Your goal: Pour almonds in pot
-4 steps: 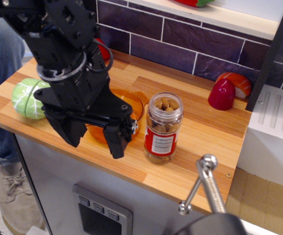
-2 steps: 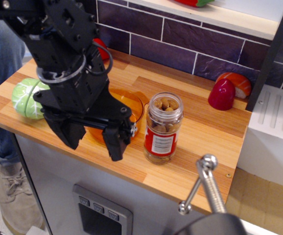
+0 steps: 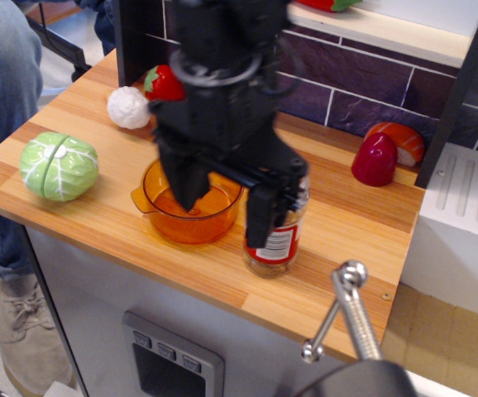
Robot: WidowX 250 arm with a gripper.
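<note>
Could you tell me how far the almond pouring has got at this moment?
Nothing is poured yet: the round translucent orange plastic pot looks empty of nuts. In hand: the black gripper hangs open, one finger over the pot and one in front of the clear plastic jar with the red-and-white label, which stands upright on the wooden counter. Grasping, lifting and tipping remain.

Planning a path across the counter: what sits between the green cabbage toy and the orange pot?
Only bare wooden counter separates the cabbage from the pot in this single view.

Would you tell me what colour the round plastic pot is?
Translucent orange-amber pot, shown best in the observation.image view.
</note>
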